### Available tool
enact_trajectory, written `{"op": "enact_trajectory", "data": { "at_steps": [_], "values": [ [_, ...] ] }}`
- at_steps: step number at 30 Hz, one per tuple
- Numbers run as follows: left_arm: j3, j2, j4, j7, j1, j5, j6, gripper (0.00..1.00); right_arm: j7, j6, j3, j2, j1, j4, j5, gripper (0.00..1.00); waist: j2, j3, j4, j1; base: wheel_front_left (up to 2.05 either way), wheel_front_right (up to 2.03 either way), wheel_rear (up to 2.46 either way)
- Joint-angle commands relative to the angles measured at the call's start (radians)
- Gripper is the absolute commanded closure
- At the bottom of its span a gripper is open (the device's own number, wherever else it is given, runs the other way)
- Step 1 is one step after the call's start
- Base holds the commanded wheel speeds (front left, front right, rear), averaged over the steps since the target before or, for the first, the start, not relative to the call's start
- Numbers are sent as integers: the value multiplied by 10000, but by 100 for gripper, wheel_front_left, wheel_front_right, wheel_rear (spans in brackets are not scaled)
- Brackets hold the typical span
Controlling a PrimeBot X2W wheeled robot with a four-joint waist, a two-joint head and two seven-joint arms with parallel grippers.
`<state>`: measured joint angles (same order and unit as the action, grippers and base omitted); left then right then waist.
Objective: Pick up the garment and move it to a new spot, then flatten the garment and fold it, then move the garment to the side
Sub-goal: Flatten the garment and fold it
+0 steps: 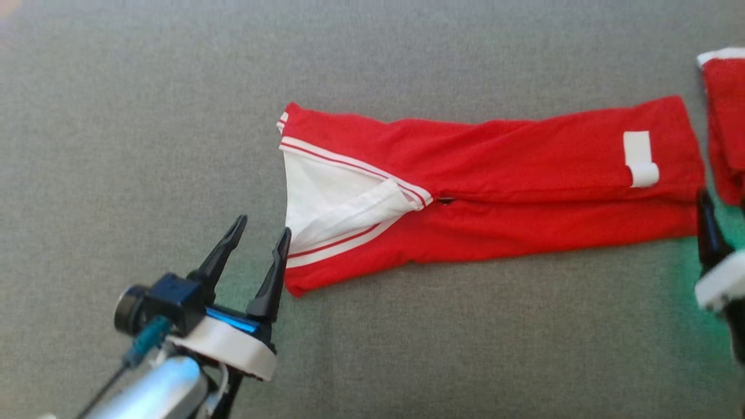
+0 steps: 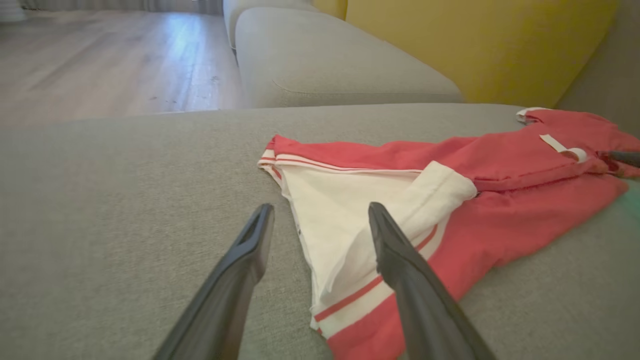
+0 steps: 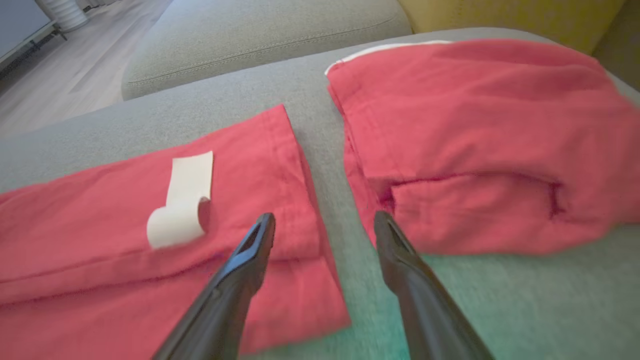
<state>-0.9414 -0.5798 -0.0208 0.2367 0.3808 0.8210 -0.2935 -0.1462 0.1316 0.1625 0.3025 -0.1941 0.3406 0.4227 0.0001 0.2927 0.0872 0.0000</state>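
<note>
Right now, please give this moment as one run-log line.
garment: long folded strip on grey cushion | left gripper: open, at white-trimmed end | right gripper: open, at red end | second red garment: apart

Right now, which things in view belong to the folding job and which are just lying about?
Job: long red garment with white trim; left gripper, open at its white-lined end; right gripper, open at its labelled end.
Lying about: second red garment, apart beside it; yellow cushion; wood floor.
</note>
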Motion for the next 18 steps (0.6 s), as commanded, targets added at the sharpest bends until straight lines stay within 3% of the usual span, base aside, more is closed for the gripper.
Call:
{"op": "enact_trajectory", "data": {
  "at_steps": [1,4,9,18],
  "values": [
    [683,19,216,184,-130,-119,-360,0,132,-9,30,56,443,-399,73,0,-1,-366,26,0,0,0,0],
    [1237,582,309,239,-635,-486,-935,0,63,-9,191,-254,979,-584,245,0,-1,-740,110,0,0,0,0],
    [2083,1408,611,246,-1490,-1482,-1369,0,-85,-9,476,-521,1236,-655,344,0,-1,-1052,344,0,0,0,0],
    [2949,3188,1123,249,-2916,-3810,-1144,0,-310,-9,1230,-608,-14,150,-65,0,-1,-983,1160,0,0,0,0]
  ]
}}
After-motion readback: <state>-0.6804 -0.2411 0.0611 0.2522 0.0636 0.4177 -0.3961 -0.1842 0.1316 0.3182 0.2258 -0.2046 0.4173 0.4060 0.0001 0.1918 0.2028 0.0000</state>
